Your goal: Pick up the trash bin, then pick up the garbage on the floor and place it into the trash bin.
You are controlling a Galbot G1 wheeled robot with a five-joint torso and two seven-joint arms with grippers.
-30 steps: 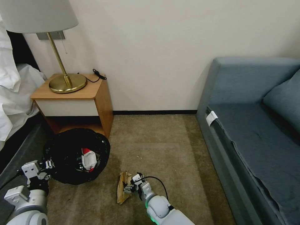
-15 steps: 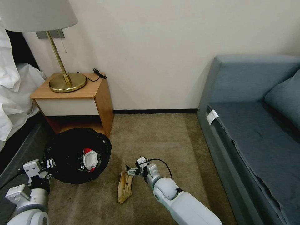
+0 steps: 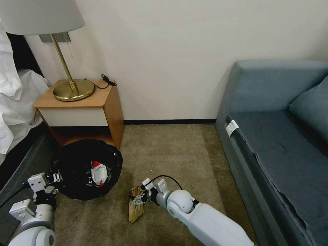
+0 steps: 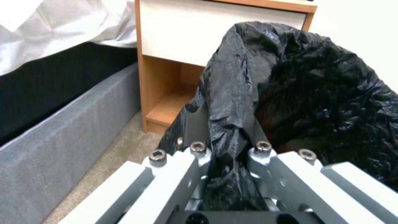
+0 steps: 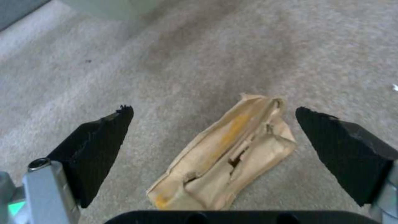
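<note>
Right wrist view shows your right gripper [image 5: 213,124] spread wide above the tan paper scrap [image 5: 226,152] lying flat on the carpet [image 5: 124,62], so closing too high could miss it, while your left gripper [image 4: 228,146] pinches the trash bin [image 3: 85,167] liner.

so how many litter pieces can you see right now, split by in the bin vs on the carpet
in the trash bin: at least 2, a red-and-white packet and a dark wrapper beside it
on the carpet: 1, a tan paper scrap between the open right hand fingers
total: at least 3
</note>
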